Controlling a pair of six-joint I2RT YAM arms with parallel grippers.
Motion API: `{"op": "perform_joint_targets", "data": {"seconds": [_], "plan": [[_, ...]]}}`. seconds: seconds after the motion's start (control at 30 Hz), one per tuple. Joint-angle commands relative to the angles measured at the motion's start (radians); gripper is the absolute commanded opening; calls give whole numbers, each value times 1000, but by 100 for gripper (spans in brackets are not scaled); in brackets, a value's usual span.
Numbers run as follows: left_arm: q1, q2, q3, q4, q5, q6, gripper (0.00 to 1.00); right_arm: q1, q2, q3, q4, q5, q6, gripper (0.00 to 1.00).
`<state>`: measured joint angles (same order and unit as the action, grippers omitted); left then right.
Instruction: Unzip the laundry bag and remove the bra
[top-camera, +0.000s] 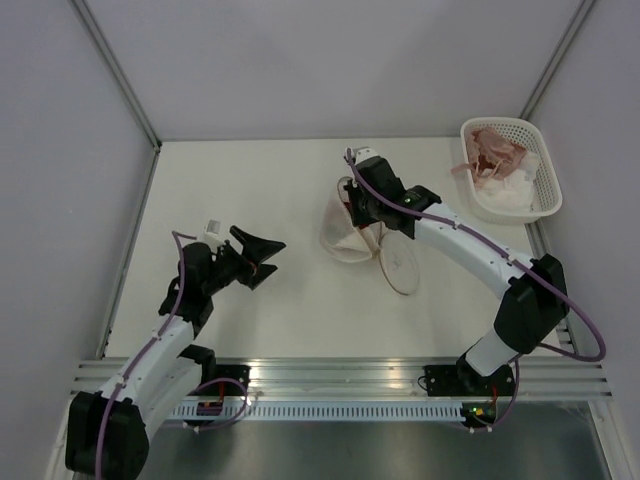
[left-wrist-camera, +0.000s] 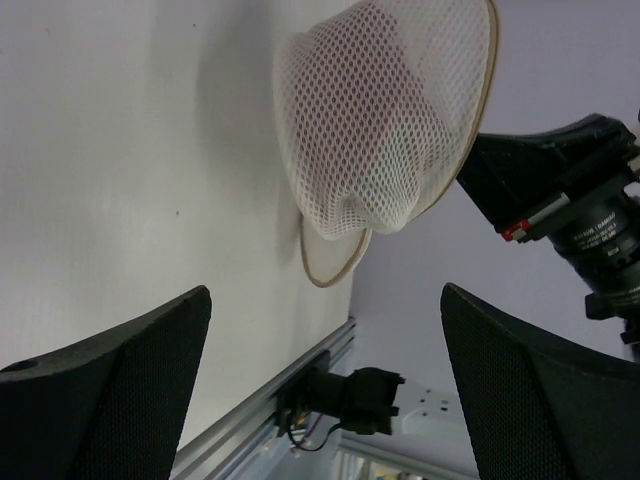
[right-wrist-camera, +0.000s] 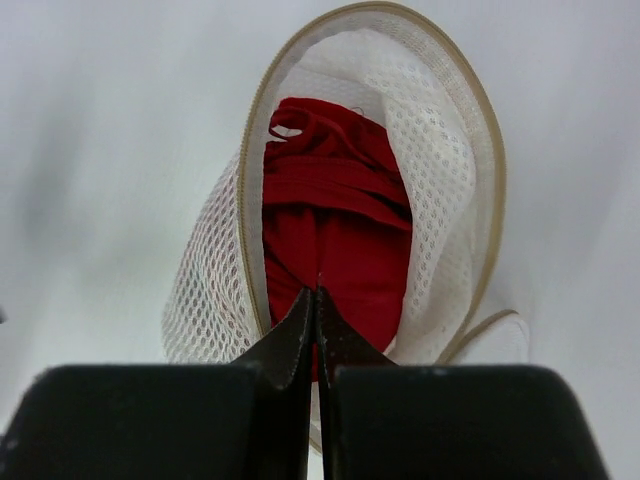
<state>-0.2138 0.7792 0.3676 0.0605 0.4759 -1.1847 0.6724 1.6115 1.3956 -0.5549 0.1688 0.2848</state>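
The laundry bag (top-camera: 340, 238) is a whitish mesh pod held up above the middle of the table, unzipped, with its round flap (top-camera: 398, 266) hanging open from it. In the right wrist view the bag's mouth (right-wrist-camera: 440, 170) gapes, with a brownish zip rim, and a red bra (right-wrist-camera: 335, 215) sits inside. My right gripper (right-wrist-camera: 317, 297) is at the mouth with its jaws closed, the tips pinching the red fabric; it also shows in the top view (top-camera: 353, 212). My left gripper (top-camera: 262, 256) is open and empty, left of the bag. The left wrist view shows the bag's mesh dome (left-wrist-camera: 385, 120) ahead of the open left gripper (left-wrist-camera: 325, 300).
A white plastic lattice basket (top-camera: 548, 172) with pinkish and white garments stands at the back right corner. Grey walls close the table's left, back and right sides. A metal rail (top-camera: 330, 375) runs along the near edge.
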Motion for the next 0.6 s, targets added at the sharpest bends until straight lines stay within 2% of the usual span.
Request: {"op": "perform_joint_targets", "data": {"seconds": [0.0,0.17,0.2,0.3,0.43,0.57], "plan": [[2,61,-94,373,13,-285,99,6,-108,22,99,-123,19,1],[-1,217,-193,697,0,-471,99,-2,-172,-1,171,-251,73,1],[-4,238,-200,782,-5,-496,100,-4,-180,-4,182,-270,83,0],[-15,323,-217,896,-36,-576,100,-8,-197,-13,211,-336,117,0],[-25,419,-217,1170,-79,-683,99,-8,-196,-12,217,-368,131,1],[-36,448,-202,1276,-141,-704,100,-10,-200,-18,227,-390,136,1]]}}
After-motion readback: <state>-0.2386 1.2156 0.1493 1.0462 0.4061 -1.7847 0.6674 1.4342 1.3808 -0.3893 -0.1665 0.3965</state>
